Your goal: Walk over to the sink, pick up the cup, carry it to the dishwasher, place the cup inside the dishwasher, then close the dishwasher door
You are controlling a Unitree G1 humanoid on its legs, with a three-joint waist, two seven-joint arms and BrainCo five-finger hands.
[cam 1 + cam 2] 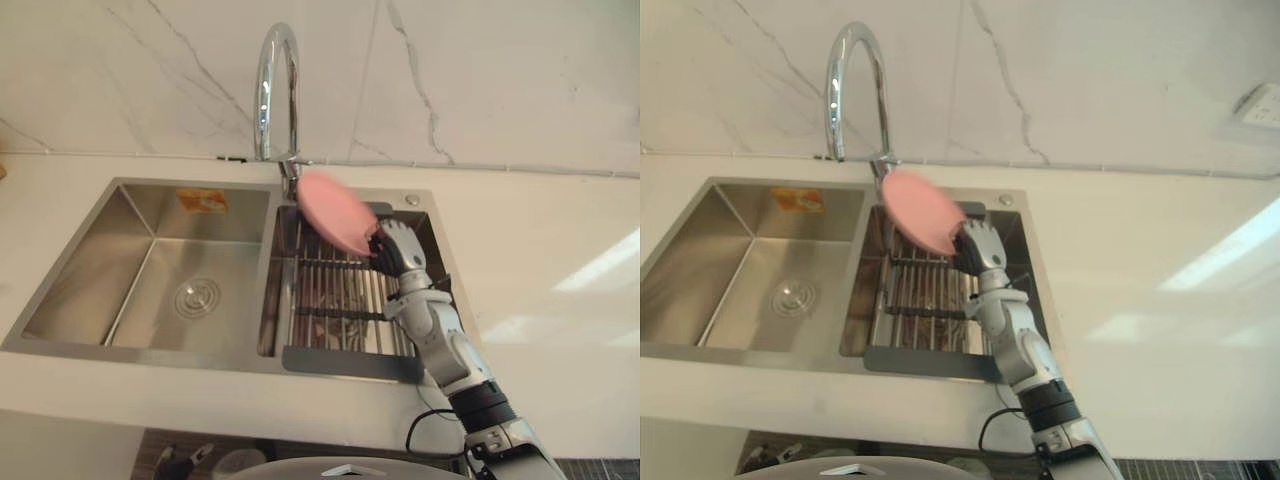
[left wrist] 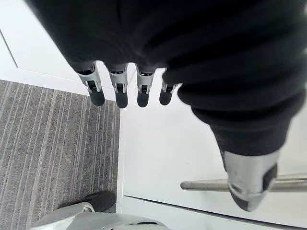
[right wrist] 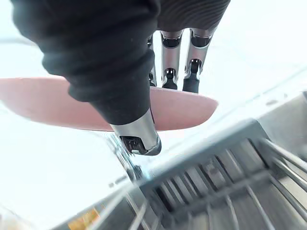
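My left robot hand (image 2: 168,38) hangs down with its fingers (image 2: 118,91) straight and apart, holding nothing. It hangs in front of a white cabinet door (image 2: 158,143) with a silver bar handle (image 2: 201,185), beside grey striped flooring (image 2: 53,143).

From the head camera, the brushed stainless-steel double sink (image 1: 90,260) is set into the white stone desk (image 1: 540,300). Its left basin has a round drain (image 1: 197,296) in the bottom and an orange sticker (image 1: 202,200) on the back wall. The tall curved chrome tap (image 1: 272,90) rises behind the divider between the basins.

Just right of the tap's base I see a pink round plate (image 1: 335,212) (the task names a cup, but this is flat and shallow). It is lifted and tilted above the back of the right basin, clear of the metal wire rack (image 1: 340,300) lying across that basin.

My right robot hand (image 1: 400,250) is clamped on the plate's right edge. In the wrist camera the thumb (image 3: 139,134) presses the near face and the fingers (image 3: 168,76) curl over the far side.
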